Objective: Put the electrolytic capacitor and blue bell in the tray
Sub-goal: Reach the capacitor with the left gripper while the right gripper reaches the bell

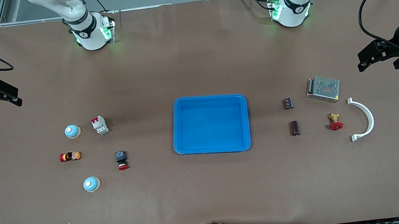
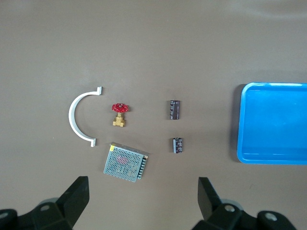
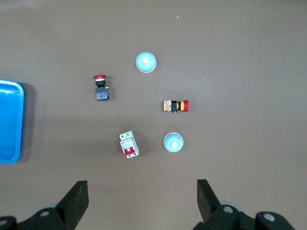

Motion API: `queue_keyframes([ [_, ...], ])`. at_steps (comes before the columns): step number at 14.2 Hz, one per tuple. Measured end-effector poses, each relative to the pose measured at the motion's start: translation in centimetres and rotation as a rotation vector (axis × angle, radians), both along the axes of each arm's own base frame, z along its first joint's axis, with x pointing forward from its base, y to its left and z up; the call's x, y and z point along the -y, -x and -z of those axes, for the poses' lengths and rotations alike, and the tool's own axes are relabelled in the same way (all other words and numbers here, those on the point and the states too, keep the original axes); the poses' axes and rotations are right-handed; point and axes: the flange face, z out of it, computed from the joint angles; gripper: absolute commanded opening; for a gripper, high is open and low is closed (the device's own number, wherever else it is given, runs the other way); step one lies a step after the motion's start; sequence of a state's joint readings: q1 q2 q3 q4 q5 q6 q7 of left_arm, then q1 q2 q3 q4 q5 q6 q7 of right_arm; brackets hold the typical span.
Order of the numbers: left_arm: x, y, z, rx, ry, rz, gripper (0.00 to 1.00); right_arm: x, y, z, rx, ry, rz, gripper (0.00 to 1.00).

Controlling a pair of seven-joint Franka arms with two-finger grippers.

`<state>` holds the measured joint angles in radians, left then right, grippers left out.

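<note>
The bright-blue tray (image 1: 210, 125) lies mid-table with nothing in it. Two dark electrolytic capacitors (image 1: 288, 103) (image 1: 294, 128) lie toward the left arm's end; the left wrist view shows them (image 2: 178, 144) (image 2: 174, 109) beside the tray (image 2: 273, 124). Two blue bells (image 1: 72, 131) (image 1: 91, 184) sit toward the right arm's end, and both bells (image 3: 173, 143) (image 3: 146, 62) appear in the right wrist view. My left gripper (image 1: 379, 61) (image 2: 143, 181) hangs open and high over its table end. My right gripper (image 1: 0, 99) (image 3: 141, 183) hangs open over the other end. Neither holds anything.
Near the capacitors lie a mesh-covered power supply (image 1: 323, 89), a red-handled brass valve (image 1: 334, 122) and a white curved bracket (image 1: 363, 119). Around the bells are a white circuit breaker (image 1: 99, 125), a red push button (image 1: 121, 160) and a red-and-yellow switch (image 1: 70, 156).
</note>
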<state>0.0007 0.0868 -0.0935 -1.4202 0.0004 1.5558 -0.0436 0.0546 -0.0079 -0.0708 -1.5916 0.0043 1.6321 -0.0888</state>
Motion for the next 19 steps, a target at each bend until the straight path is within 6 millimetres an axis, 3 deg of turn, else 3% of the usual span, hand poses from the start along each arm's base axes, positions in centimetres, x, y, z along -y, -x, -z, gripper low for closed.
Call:
queue_keyframes([
  [8, -0.1, -0.1, 0.3, -0.006, 0.0, -0.001, 1.0, -0.4, -0.4, 0.9, -0.019, 0.001, -0.007, 1.0],
  [10, -0.3, -0.7, 1.8, -0.032, -0.001, -0.006, 1.0, -1.2, -1.7, 2.5, -0.022, 0.003, -0.02, 1.0],
  [13, -0.6, -3.1, 5.9, -0.065, -0.003, -0.011, 1.0, -2.2, -4.5, 6.3, -0.007, 0.009, -0.035, 1.0],
  [19, -0.8, -5.4, 10.9, -0.112, -0.002, -0.017, 1.0, -2.6, -8.3, 12.8, -0.002, 0.018, -0.038, 1.0],
])
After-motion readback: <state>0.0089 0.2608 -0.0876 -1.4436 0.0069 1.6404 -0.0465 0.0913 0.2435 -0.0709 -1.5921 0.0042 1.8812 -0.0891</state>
